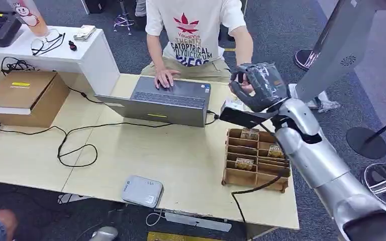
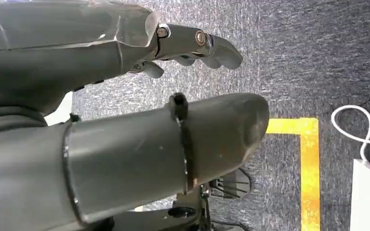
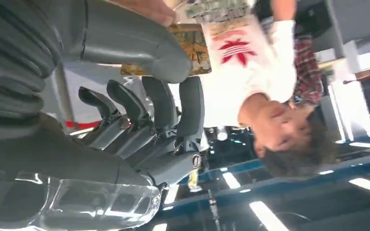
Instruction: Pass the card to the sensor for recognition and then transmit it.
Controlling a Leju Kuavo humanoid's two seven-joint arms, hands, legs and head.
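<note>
The left robot hand (image 2: 164,96) hangs over the floor, fingers apart, holding nothing. At the counter's (image 1: 181,155) far right corner, the right robot hand (image 1: 256,85) pinches the card (image 3: 192,48). A person's hand (image 3: 144,8) touches it. Keep the pinch firm until that hand has it.

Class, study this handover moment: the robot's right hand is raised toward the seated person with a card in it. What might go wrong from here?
1. The card sits between the thumb and fingers of the right hand, while the person's hand is already on it; mistimed release may drop it.
2. The raised forearm hangs over the wooden card rack; lowering carelessly could knock it.
</note>
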